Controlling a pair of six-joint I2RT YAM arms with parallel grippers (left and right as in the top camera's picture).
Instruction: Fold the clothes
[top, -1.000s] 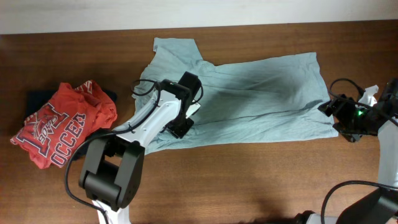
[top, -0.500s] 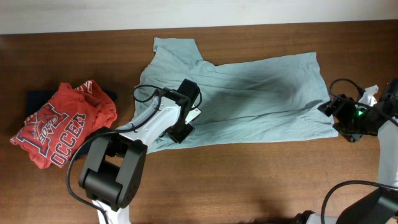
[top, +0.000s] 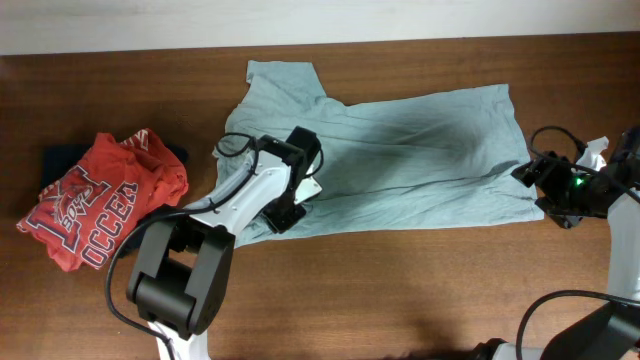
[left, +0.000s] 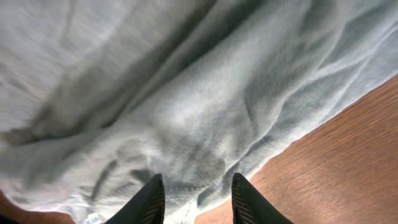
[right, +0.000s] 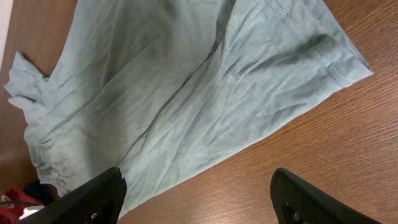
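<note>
Just now the left gripper (top: 283, 212) has slid a little toward the lower left of the overhead frame, from the T-shirt's (top: 400, 160) body to its near hem, close to the bunched sleeve. The right gripper (top: 535, 178) has not moved. The cloth's outline looks unchanged, so I judge this to be a repositioning for a first fold rather than a fold under way.

In the left wrist view the fingers (left: 151, 202) stand partway apart with rumpled cloth between the tips. Creases run toward them, but I cannot tell whether the fabric is pinched or merely pressed. The right gripper hangs wide apart and empty over bare table (top: 400, 290), just beside the shirt's hem corner at the right of the frame.

The T-shirt lies spread across the middle of the table — pale grey-teal, unprinted, a soft matte knit. It is mostly flat with long shallow wrinkles. One sleeve points to the upper left, and the stitched hem shows clearly in the right wrist view. It looks limp and likely to drag and bunch if pulled from one point.

At the far left a red shirt (top: 95, 210) with white lettering sits crumpled in a heap on a navy shirt (top: 60, 158) — both not yet folded. The table is dark, smooth wood grain.
</note>
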